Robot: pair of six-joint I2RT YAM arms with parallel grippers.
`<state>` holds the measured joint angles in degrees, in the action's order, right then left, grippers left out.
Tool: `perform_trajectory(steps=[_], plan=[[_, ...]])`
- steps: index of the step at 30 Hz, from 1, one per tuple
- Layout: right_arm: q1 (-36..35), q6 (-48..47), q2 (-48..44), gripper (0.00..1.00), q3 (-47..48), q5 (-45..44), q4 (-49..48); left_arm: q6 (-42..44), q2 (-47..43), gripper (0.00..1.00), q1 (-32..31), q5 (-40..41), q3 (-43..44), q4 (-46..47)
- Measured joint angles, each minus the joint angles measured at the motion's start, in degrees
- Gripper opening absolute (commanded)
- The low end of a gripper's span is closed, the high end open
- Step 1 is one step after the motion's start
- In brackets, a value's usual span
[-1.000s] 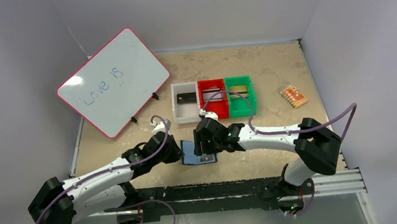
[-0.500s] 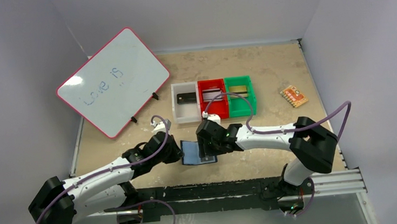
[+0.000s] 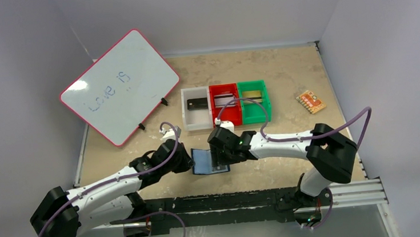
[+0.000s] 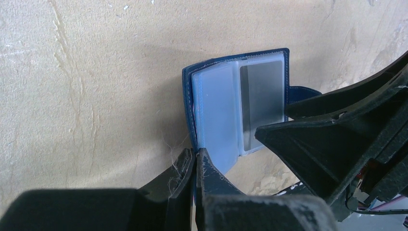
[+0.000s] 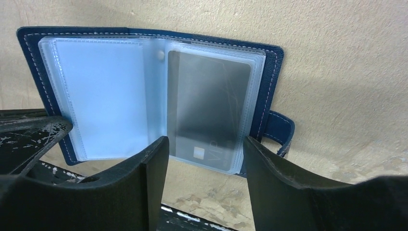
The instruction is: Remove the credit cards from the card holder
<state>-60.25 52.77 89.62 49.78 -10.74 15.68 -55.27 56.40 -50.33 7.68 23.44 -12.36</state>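
The navy card holder [image 3: 204, 161] lies open on the table between the two arms, its pale blue sleeves facing up. My left gripper [image 4: 196, 156] is shut on the edge of its left cover [image 4: 188, 110]. A dark grey credit card [image 5: 208, 103] sits inside the right-hand sleeve, and the snap tab [image 5: 279, 130] sticks out beside it. The left sleeve [image 5: 103, 94] looks empty. My right gripper [image 5: 206, 139] hangs open just above the near edge of the carded sleeve, one finger to each side, touching nothing.
Behind the holder stand a white bin [image 3: 198, 120], a red bin [image 3: 231, 116] and a green bin [image 3: 256, 114], each with a card in it. A tilted whiteboard [image 3: 119, 86] is at the back left. An orange patterned piece [image 3: 310, 101] lies at the right.
The right gripper shifted slightly right over the open holder, then held still. The left gripper has kept its grip without moving.
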Motion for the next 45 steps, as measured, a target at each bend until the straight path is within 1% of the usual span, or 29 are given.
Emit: perform_trajectory(steps=[6, 13, 24, 30, 39, 45], plan=[[0.0, -0.1, 0.0, 0.53, 0.0, -0.3, -0.1, 0.0, 0.1, 0.00, 0.0, 0.0, 0.0, 0.1], [0.2, -0.3, -0.2, 0.54, 0.0, 0.0, -0.6, 0.0, 0.1, 0.00, 0.0, 0.0, 0.0, 0.1], [0.3, -0.4, -3.2, 0.55, 0.0, 2.0, -3.2, 0.0, 0.1, 0.00, 0.0, 0.1, 0.0, 0.1], [0.3, -0.5, -3.2, 0.53, 0.0, 2.6, -4.0, 0.0, 0.1, 0.00, 0.0, 0.2, 0.0, 0.1], [0.3, -1.0, -2.7, 0.56, 0.0, 2.4, -4.0, 0.2, 0.1, 0.00, 0.0, 0.2, 0.0, 0.1], [0.3, -1.8, -2.0, 0.61, 0.0, 2.6, -4.5, 0.4, 0.1, 0.00, 0.0, 0.2, 0.0, 0.1]])
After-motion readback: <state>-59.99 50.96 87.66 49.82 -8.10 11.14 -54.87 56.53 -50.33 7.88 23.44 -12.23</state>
